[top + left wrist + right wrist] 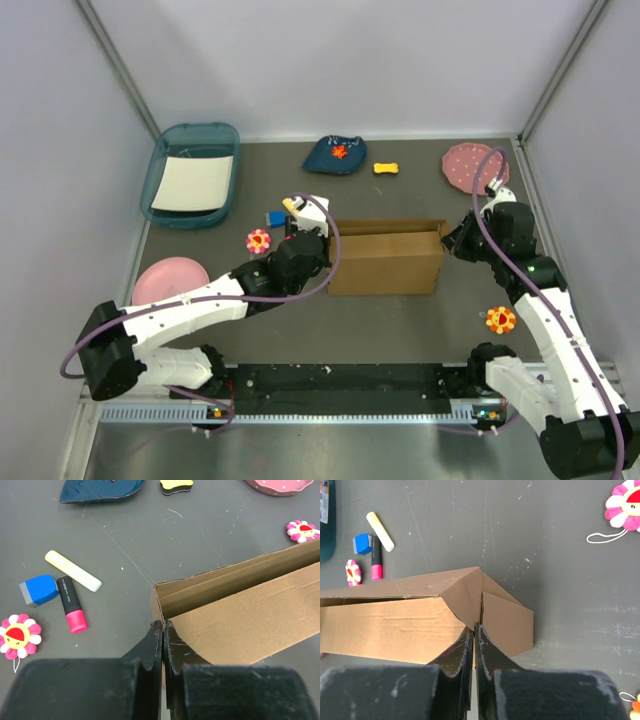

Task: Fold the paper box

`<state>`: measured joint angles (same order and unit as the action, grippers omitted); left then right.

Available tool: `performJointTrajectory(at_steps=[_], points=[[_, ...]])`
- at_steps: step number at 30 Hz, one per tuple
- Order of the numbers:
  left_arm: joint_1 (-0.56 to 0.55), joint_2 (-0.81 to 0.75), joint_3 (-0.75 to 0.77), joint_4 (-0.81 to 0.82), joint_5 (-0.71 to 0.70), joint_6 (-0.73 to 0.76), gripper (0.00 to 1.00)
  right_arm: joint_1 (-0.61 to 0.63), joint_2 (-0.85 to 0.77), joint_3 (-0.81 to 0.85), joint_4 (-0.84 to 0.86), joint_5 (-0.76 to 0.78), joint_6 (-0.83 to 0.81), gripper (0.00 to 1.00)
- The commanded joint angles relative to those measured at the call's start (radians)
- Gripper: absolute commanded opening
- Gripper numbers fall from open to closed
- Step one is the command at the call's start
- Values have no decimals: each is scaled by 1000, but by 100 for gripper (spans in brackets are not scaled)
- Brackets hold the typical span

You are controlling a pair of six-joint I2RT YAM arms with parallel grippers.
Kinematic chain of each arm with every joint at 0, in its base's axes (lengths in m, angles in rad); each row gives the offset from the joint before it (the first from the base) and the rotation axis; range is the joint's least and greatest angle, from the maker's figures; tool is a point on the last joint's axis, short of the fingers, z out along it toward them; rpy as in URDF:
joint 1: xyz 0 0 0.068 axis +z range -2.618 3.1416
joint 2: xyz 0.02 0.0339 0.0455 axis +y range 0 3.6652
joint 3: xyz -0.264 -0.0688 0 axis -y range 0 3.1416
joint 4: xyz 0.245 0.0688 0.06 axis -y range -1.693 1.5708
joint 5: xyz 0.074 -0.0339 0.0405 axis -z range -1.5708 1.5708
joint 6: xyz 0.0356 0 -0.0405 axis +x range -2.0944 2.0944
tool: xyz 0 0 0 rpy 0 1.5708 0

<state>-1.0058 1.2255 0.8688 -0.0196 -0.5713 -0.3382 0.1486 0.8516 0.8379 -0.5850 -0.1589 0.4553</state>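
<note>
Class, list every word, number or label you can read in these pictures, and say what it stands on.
No readable text anywhere.
The paper box: plain cardboard, no print.
The navy dish: white marks, too small and blurred to read.

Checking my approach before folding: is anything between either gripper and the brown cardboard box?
Nothing visible. The shut left gripper and shut right gripper each sit right at an end of the brown corrugated cardboard box.
</note>
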Motion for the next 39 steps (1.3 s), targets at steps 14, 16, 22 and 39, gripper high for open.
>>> performJointTrajectory(at_steps=[14,16,22,39], points=[[-31,54,-70,-34,139,-88,0,17,12,-34,-76,-16,-6,0],[-42,58,-82,-33,123,-88,0,17,12,-36,-76,-19,-7,0],[-83,71,-119,-10,67,-81,0,17,1,-36,-76,-21,-4,0],[-117,80,-171,38,-21,-67,0,16,-40,19,-76,-11,32,28]])
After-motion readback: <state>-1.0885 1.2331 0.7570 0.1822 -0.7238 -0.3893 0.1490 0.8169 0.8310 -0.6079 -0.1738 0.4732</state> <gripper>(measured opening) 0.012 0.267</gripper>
